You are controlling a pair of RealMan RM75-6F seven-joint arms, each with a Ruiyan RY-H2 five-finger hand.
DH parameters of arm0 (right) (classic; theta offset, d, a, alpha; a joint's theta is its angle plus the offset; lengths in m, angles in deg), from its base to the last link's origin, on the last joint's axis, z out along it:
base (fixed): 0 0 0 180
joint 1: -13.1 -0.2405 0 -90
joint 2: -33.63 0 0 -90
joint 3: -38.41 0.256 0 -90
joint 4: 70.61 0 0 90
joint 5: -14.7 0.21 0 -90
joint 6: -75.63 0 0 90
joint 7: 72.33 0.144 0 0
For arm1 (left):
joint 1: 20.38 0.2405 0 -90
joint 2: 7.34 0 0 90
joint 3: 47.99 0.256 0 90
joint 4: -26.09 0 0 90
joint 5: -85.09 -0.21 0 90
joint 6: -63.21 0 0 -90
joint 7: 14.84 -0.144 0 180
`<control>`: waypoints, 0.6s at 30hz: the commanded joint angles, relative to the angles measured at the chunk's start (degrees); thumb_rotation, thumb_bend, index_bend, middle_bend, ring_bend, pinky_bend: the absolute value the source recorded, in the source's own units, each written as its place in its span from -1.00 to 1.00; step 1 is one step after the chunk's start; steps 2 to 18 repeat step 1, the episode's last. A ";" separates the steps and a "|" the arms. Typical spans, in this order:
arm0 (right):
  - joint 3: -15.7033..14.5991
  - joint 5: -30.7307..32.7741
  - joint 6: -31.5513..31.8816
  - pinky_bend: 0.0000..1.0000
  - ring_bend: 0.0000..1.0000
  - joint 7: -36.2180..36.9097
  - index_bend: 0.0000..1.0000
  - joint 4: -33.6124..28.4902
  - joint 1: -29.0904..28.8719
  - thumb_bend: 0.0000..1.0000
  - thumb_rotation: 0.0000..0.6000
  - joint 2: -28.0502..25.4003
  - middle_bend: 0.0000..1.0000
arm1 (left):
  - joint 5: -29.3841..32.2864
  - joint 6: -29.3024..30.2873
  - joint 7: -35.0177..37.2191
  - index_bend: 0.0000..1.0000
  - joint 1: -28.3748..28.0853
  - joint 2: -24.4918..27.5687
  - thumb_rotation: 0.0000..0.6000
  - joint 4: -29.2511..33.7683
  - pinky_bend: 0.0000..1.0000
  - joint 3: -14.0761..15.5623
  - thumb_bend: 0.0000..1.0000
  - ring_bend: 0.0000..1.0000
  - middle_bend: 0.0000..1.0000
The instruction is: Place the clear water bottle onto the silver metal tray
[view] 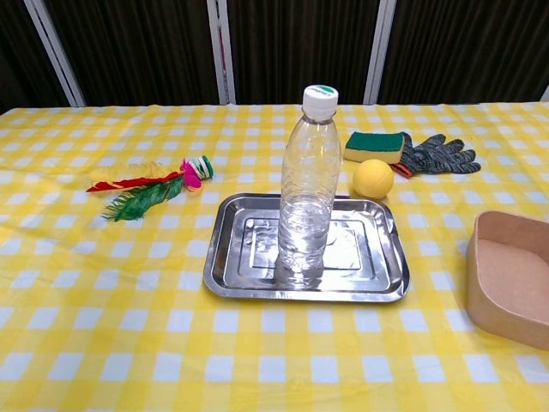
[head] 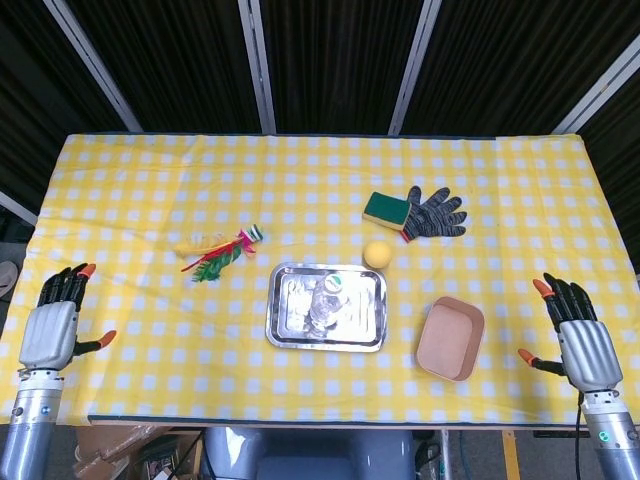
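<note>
The clear water bottle [view: 307, 184] with a white cap stands upright on the silver metal tray [view: 371, 275], near the tray's middle; in the head view the bottle [head: 327, 299] shows from above on the tray [head: 286, 333]. My left hand [head: 55, 325] is at the table's front left edge, far from the tray, fingers spread and empty. At the front right edge my right hand [head: 577, 338] is likewise spread, holding nothing. The chest view shows neither hand.
A yellow ball [view: 373, 178] lies just behind the tray. A green sponge [view: 374, 146] and a dark glove [view: 437, 155] sit at the back right. A feather shuttlecock [view: 146, 186] lies left of the tray. A brown box [view: 509, 275] stands to the right.
</note>
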 commanded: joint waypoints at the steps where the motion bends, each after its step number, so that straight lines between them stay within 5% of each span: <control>1: 0.20 0.18 0.05 -1.00 -1.00 -0.73 -0.89 0.33 0.04 -0.90 1.00 0.34 -1.00 | -7.85 5.23 2.45 -0.93 2.00 -1.60 1.00 -2.67 -1.00 0.26 -0.61 -1.00 -0.90; 18: 0.20 0.18 0.05 -1.00 -1.00 -0.73 -0.89 0.33 0.04 -0.90 1.00 0.34 -1.00 | -7.85 5.23 2.45 -0.93 2.00 -1.60 1.00 -2.67 -1.00 0.26 -0.61 -1.00 -0.90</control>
